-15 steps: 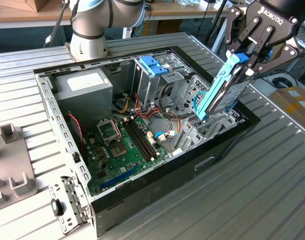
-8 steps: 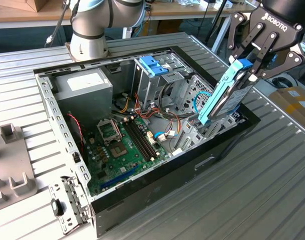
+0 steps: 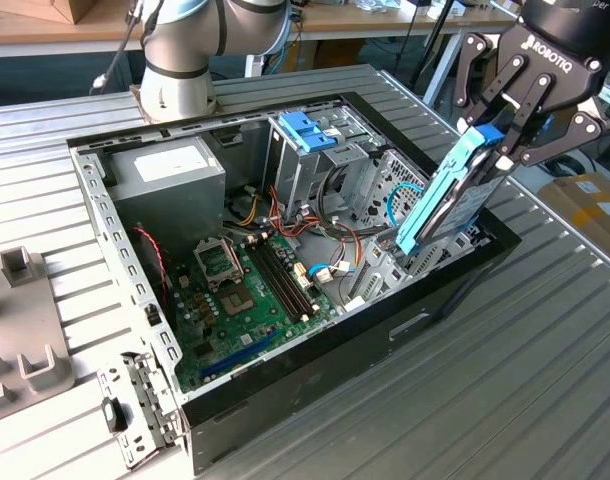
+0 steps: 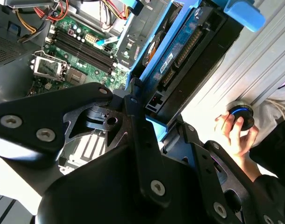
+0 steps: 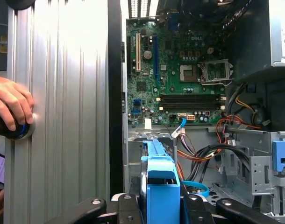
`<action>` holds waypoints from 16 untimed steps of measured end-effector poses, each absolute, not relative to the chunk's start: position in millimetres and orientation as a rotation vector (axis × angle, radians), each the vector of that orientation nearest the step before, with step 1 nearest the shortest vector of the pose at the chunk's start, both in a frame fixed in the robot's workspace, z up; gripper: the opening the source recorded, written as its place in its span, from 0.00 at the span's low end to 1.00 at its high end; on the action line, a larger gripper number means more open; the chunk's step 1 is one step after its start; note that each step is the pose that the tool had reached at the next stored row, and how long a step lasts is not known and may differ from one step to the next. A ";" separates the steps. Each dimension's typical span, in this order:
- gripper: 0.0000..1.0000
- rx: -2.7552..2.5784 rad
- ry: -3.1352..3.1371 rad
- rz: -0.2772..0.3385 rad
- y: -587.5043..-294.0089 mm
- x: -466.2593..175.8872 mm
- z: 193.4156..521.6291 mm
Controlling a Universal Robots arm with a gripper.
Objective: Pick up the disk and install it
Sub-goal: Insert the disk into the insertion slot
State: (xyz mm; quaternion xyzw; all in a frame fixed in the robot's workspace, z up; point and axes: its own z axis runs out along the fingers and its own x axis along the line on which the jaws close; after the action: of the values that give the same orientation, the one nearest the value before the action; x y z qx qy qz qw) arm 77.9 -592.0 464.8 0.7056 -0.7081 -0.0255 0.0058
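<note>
The gripper [image 3: 497,135] is clamped on the top end of the disk [image 3: 447,195], holding it tilted on edge over the open computer case [image 3: 315,365], at the case's side nearest the exterior view's right. The disk's lower end dips in at the metal bay by that side of the case (not the one with the blue handle). The green motherboard [image 5: 180,70] lies flat inside the case. Beside the case, a person's hand [image 5: 11,105] rests on a round knob [image 5: 14,129] on the ribbed metal surface [image 3: 505,390].
</note>
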 end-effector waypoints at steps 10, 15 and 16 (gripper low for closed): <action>0.37 2.209 -2.216 -0.080 -586.3 79.7 461.5; 0.37 2.208 -2.216 -0.080 -578.6 79.7 460.1; 0.37 2.209 -2.216 -0.080 -578.0 79.7 459.9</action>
State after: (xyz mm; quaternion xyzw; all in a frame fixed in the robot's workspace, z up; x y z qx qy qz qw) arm 79.7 -578.0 459.9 0.7056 -0.7081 -0.0255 0.0058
